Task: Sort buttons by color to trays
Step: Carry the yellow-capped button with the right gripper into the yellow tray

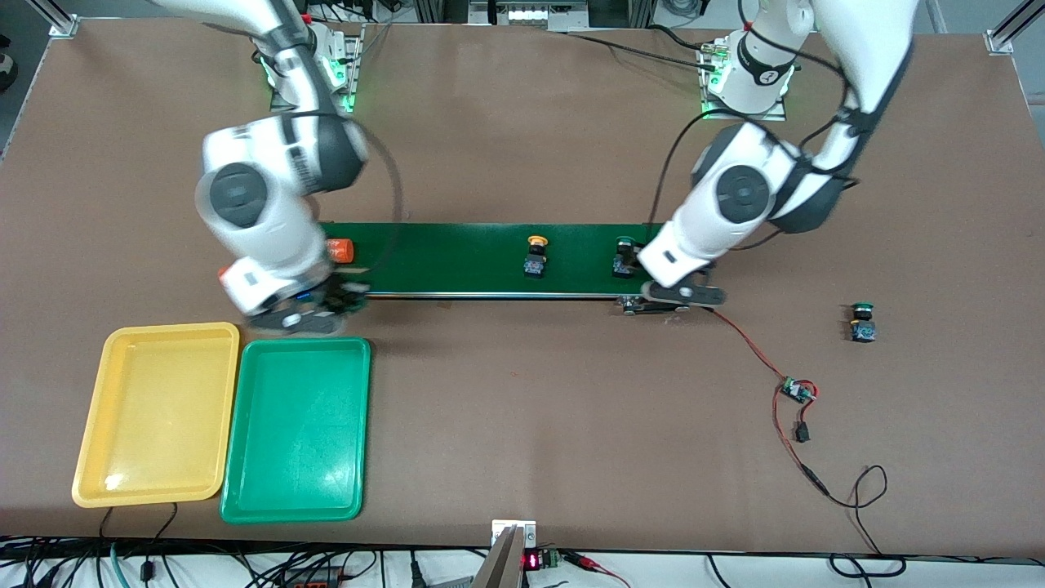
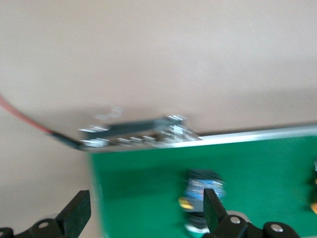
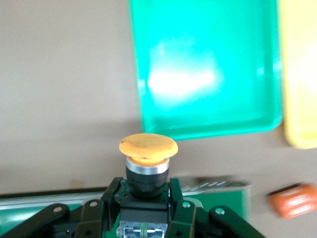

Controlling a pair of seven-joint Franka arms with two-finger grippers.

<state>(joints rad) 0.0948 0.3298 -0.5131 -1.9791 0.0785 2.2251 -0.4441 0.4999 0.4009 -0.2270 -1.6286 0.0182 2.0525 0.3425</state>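
Observation:
My right gripper [image 3: 146, 201] is shut on the black body of a yellow-capped button [image 3: 147, 147]. It hangs over the conveyor's edge [image 1: 331, 300], just above the green tray [image 1: 298, 429]. The yellow tray [image 1: 155, 412] lies beside the green one. My left gripper [image 1: 676, 296] is open at the belt's other end, its fingers [image 2: 78, 214] spread wide. A green-capped button [image 1: 624, 255] stands on the belt close to one finger and shows in the left wrist view [image 2: 202, 190]. Another yellow-capped button [image 1: 535, 256] stands mid-belt. A second green-capped button [image 1: 862, 321] sits on the table toward the left arm's end.
A long dark-green conveyor belt [image 1: 457, 260] runs across the table's middle. An orange cylinder [image 1: 340, 251] lies on it by the right arm's wrist. Red and black wires with a small board [image 1: 796, 390] trail from the belt's end toward the front camera.

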